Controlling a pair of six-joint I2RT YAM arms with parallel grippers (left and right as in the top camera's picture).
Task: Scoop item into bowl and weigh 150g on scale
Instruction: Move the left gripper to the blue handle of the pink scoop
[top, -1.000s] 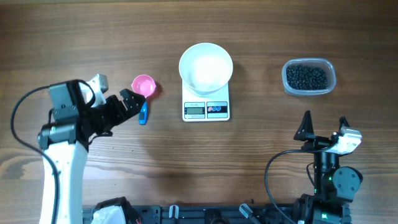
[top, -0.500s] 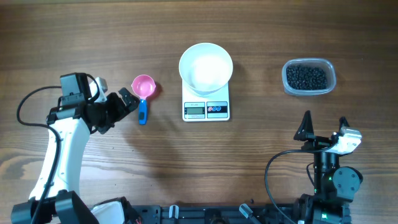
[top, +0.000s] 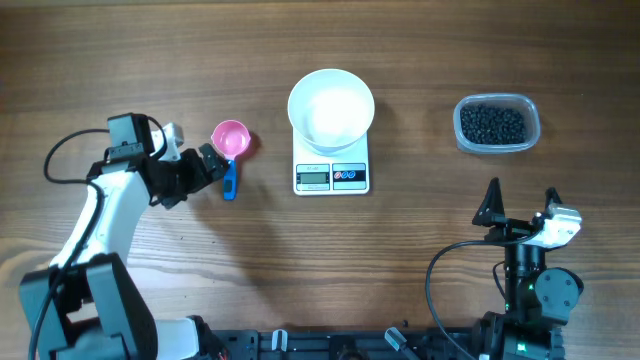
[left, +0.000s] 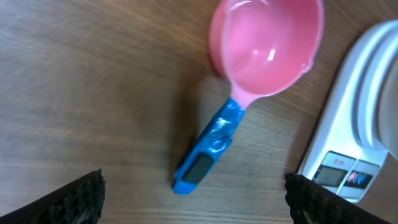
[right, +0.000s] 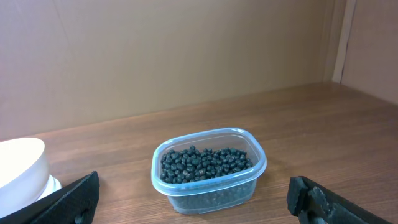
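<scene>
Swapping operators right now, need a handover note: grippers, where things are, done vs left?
Left gripper: open, at the blue handle of the pink scoop, not gripping.
Right gripper: open, parked near the right edge, holding nothing.
White bowl: sitting on the scale, looks empty; the display is unreadable.
Black beans: all in the clear tub, right of the scale.
Done: bowl on the scale.
Left: grasp the scoop, move beans into the bowl, reach 150 g.
</scene>
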